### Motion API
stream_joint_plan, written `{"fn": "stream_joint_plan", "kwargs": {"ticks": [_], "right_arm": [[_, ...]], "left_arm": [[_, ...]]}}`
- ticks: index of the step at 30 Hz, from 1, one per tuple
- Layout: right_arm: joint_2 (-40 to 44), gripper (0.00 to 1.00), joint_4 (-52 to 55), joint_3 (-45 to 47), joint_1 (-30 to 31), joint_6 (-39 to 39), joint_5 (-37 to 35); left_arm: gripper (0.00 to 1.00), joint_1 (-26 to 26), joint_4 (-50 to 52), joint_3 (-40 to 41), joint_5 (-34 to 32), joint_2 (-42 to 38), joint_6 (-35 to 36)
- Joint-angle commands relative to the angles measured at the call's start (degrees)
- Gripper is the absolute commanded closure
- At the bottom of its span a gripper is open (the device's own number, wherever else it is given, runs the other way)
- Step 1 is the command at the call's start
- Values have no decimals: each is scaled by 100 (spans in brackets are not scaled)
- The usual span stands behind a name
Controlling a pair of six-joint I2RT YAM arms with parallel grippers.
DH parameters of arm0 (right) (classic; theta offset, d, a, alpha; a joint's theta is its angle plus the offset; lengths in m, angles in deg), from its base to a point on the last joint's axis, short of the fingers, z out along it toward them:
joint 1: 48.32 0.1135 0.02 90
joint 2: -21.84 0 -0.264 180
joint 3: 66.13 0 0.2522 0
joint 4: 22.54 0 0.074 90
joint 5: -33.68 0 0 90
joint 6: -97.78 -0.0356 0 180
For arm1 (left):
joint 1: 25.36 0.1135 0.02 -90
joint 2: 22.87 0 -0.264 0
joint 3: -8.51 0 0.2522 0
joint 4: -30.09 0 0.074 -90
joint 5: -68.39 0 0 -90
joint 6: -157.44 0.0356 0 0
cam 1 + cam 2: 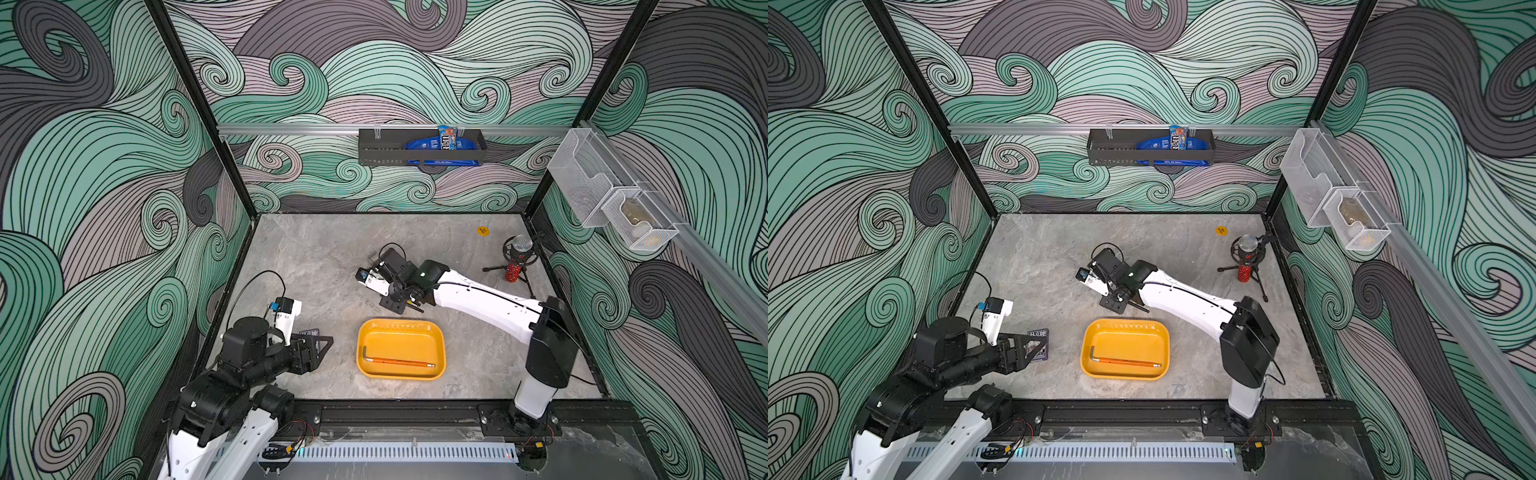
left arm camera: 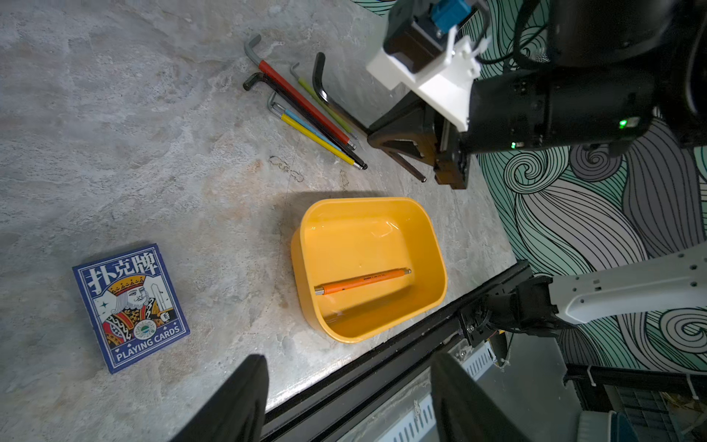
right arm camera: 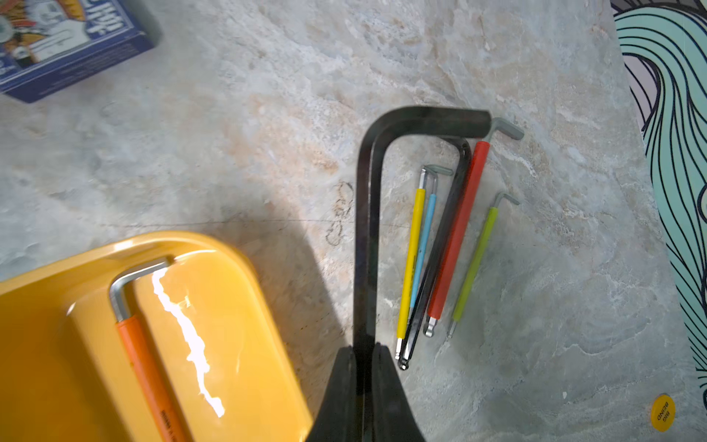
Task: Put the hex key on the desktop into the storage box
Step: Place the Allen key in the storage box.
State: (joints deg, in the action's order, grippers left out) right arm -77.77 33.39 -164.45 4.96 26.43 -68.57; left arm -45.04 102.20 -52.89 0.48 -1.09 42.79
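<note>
Risk: right tool [image 3: 365, 356] clamps black hex key [image 3: 363, 229] by its shaft; could pivot, snag box [image 1: 401, 322] rim. Left tool [image 2: 346, 359] wide.

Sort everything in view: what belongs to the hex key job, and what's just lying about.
Job:
- yellow tray
- orange hex key, lying in the tray
- big black hex key, gripped by the right pincer
- five loose hex keys on the desktop

Lying about:
- playing cards
- microphone
- yellow sticker
- wall basket
- mesh bins
</note>
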Motion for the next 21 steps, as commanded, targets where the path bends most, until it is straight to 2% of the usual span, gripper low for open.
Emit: {"fn": "stream_joint_plan", "kwargs": {"ticks": [1, 10, 15, 21], "right_arm": [[545, 100, 34, 470, 284, -115, 222], [1553, 100, -121, 1786, 1142, -428, 343], [1656, 100, -339, 2276, 1455, -581, 294], [1502, 100, -638, 2450, 1484, -474, 205]], "left_arm": [[30, -27, 169, -4, 182, -148, 269], [30, -26, 629, -158, 237, -323, 608], [31, -27, 608, -211, 179, -341, 470], [31, -25, 651, -281, 113, -366, 375]]}}
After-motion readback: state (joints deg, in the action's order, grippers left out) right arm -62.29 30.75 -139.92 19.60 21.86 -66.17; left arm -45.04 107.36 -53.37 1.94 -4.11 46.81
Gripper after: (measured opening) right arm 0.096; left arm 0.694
